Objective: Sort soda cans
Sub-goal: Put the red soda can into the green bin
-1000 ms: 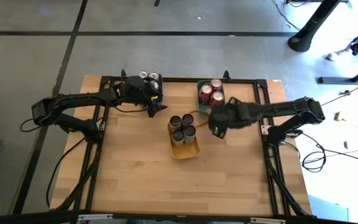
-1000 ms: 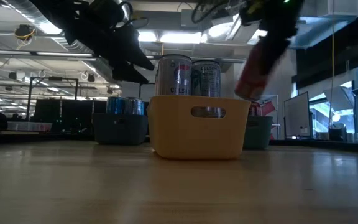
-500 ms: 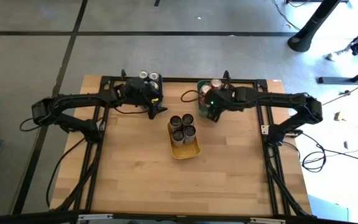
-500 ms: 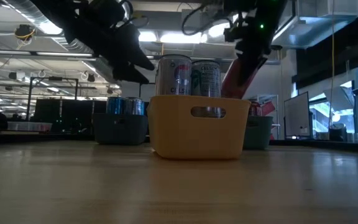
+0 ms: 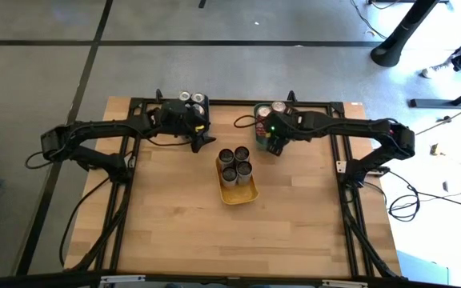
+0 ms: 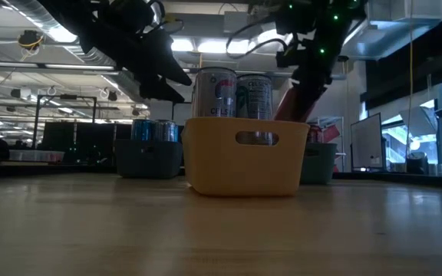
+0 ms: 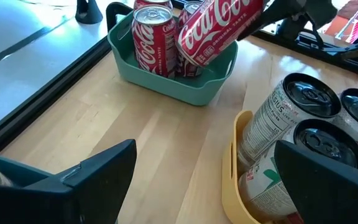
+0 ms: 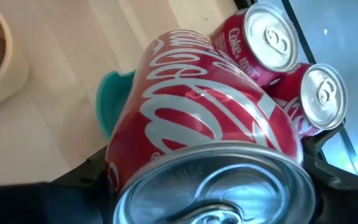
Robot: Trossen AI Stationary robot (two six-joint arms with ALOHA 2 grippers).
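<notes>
Cans fill three small bins on the pale wooden table (image 5: 174, 224). We see the right gripper (image 5: 272, 142) clamped on a red cola can with a silver top (image 7: 216, 28), its dark fingers (image 8: 73, 180) pressed against the can's sides. That can is tilted, held over the near edge of the rectangular teal plastic bin (image 7: 185, 84) at the table's far right, with its lower end dipping inside the rim. Three more red cola cans (image 8: 272, 43) stand upright in that teal bin, just beside the held one.

In the middle of the table sits the rectangular yellow plastic bin (image 6: 244, 165), holding silver-grey cans with dark tops (image 7: 291, 112) that stand upright and touch each other; in the high view we count four, clustered at the bin's far end.

Our left gripper (image 5: 200, 138) hangs over the table's far left with its two dark fingers (image 7: 98, 174) spread wide and nothing between them. Just behind it, a second teal bin (image 6: 148, 159) holds silver-topped cans (image 5: 190, 99); from the low view their sides look blue, though we cannot tell their markings.
</notes>
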